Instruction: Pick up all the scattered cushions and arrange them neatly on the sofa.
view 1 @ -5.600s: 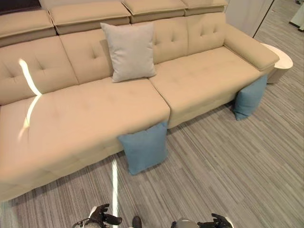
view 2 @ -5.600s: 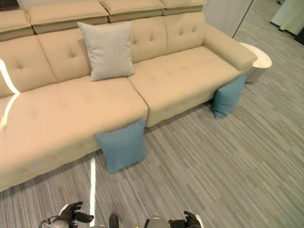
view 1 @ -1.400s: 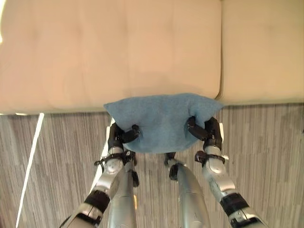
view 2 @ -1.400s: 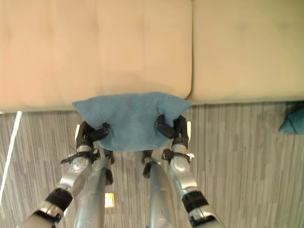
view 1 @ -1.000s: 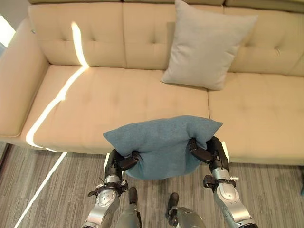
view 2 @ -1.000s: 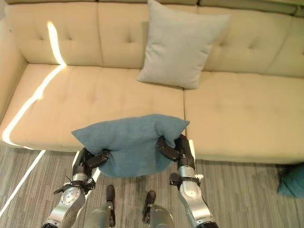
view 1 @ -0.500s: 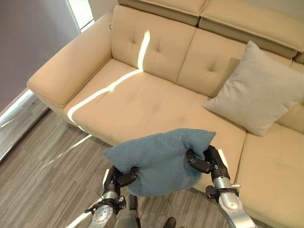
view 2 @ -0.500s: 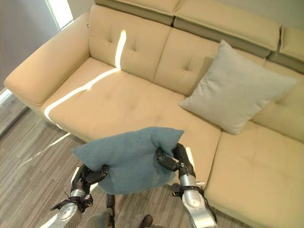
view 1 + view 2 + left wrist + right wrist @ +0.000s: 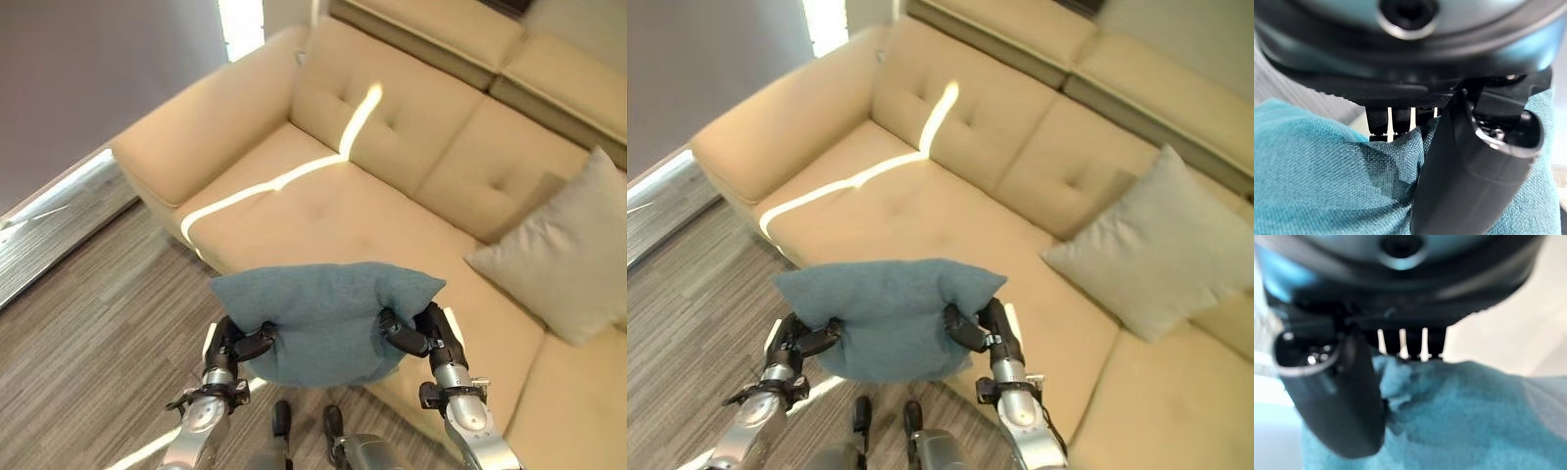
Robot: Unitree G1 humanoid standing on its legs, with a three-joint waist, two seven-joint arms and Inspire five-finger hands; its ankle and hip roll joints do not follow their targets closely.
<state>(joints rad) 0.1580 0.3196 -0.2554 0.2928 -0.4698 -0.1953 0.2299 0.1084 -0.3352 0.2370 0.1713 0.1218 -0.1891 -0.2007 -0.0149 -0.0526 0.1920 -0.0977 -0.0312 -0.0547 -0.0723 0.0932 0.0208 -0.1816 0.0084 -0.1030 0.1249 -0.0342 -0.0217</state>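
Blue cushion point(image 9: 323, 318) is held up off the floor between both hands, just in front of the sofa's point(image 9: 323, 196) seat edge, near its armrest end. Left hand point(image 9: 235, 345) pinches the cushion's lower left side, thumb and fingers curled into the fabric; right hand point(image 9: 419, 333) does the same on the right side, and both wrist views show fingers dug into teal cloth. Risk: the grips sit low on the sides and only bunch soft fabric, so the cushion could sag or slip out of one hand if the arms spread or swing fast; dropping it short would land it back on the floor. Grey cushion point(image 9: 568, 255) leans on the backrest further right, well apart. Seat is tufted beige with a sunlight stripe point(image 9: 294, 171) across it. Floor point(image 9: 88, 313) is striped grey-brown carpet.
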